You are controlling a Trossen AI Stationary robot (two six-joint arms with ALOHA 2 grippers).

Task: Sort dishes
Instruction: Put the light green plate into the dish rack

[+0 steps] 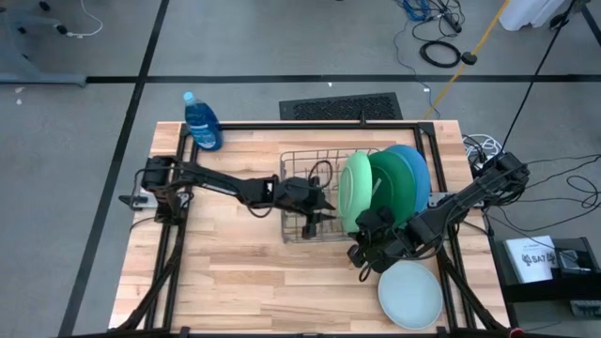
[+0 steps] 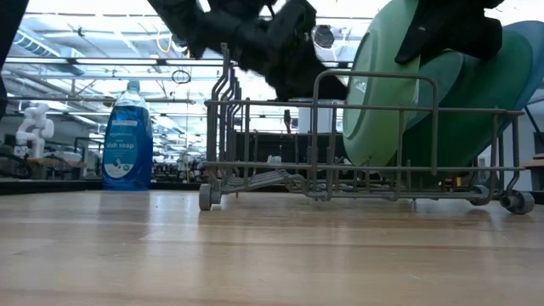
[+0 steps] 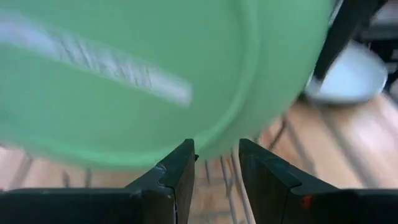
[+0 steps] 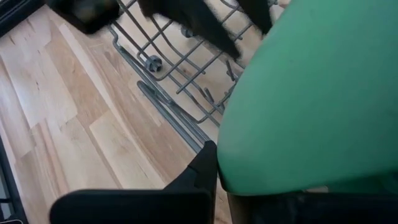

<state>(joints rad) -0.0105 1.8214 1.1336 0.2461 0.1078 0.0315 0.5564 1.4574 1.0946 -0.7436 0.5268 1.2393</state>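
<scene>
- A grey wire rack [image 1: 324,195] stands on small wheels near the middle of the wooden table [image 1: 235,272].
- A blue dish soap bottle [image 1: 202,122] stands upright at the table's far left corner.
- A dark floor mat [image 1: 340,107] lies just beyond the far edge.

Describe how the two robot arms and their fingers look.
Both arms are black, slim and jointed, with dark cables looped along them. The left gripper has two flat, blocky black fingers with stepped inner edges; a small red mark shows on one. Of the right gripper, only one dark pointed finger shows in its wrist view.
</scene>
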